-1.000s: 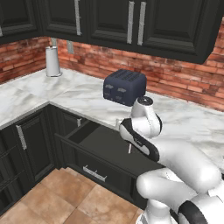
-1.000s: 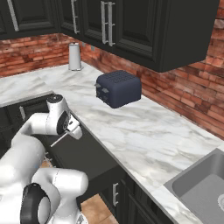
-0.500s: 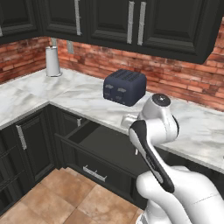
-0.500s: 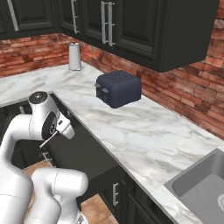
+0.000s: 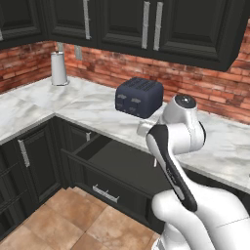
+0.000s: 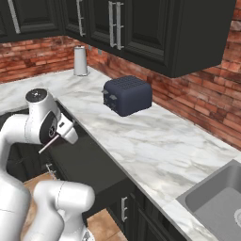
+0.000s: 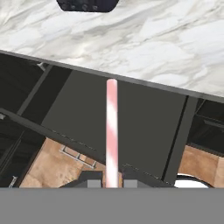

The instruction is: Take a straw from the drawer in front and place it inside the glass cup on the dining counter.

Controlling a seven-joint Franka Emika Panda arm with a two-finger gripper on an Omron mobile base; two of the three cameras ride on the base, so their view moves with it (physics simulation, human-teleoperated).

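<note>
One straw, its base hidden between closed jaws, above the open drawer.

Between the dark matt fingers stands a thin pale straw with faint pink-and-white banding, smooth and dull like paper or matt plastic. Beyond the fingers lies the wide black drawer, its inside flat, matt and dark grey, its small bar handle of bright brushed metal. Past it stretches the white-grey veined marble countertop, polished and smooth. On that stone sits a dark navy toaster with a satin sheen. Below the drawer, tan stone floor tiles look slightly rough.
</note>
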